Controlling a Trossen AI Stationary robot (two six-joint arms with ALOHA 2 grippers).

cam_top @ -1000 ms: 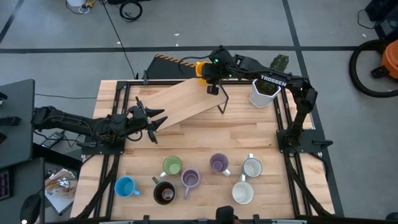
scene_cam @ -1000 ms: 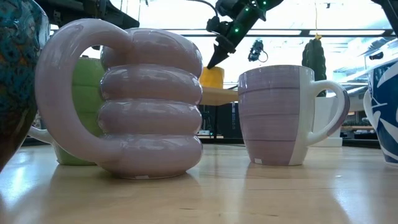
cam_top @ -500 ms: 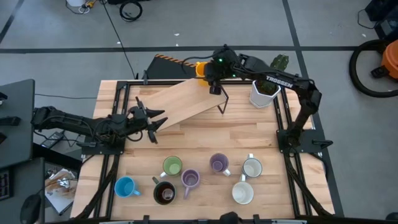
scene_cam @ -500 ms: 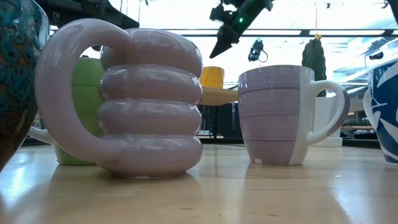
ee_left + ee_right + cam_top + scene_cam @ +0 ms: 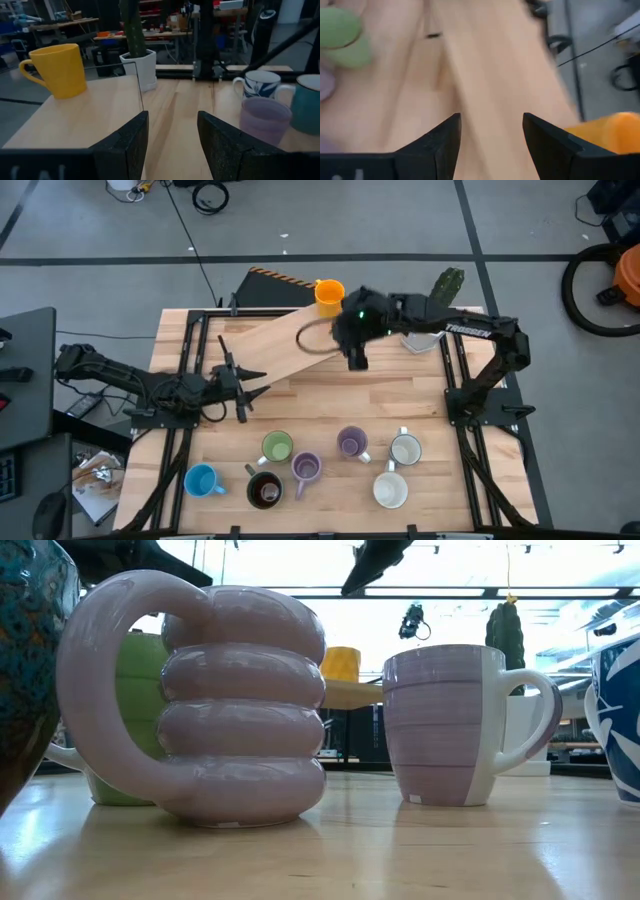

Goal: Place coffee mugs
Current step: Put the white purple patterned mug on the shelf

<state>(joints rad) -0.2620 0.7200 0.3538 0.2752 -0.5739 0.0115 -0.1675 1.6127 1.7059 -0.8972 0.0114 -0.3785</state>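
The orange mug [image 5: 329, 292] [image 5: 342, 663] stands upright on the far end of a raised wooden board [image 5: 275, 340]. My right gripper [image 5: 356, 356] [image 5: 491, 120] hovers open over the board's right end, nearer than the orange mug and apart from it. My left gripper [image 5: 243, 383] [image 5: 172, 117] waits open near the table's left side. The other mugs stand on their bases near the table's near edge: green [image 5: 277, 447], two lilac [image 5: 305, 468] [image 5: 351, 443], blue [image 5: 202, 480], dark brown [image 5: 264, 491], two white [image 5: 405, 449] [image 5: 390, 490].
The white faceted cactus pot [image 5: 141, 67] stands by the table's far right corner, partly under my right arm in the high view. Bare wood lies between the board and the row of mugs. The black frame rails [image 5: 462, 410] run along the left and right sides.
My right gripper has risen from beside the orange mug and swung toward the table's near edge, over the board's right end. The orange mug has stayed upright on the board. My left gripper has shifted slightly toward the near edge.
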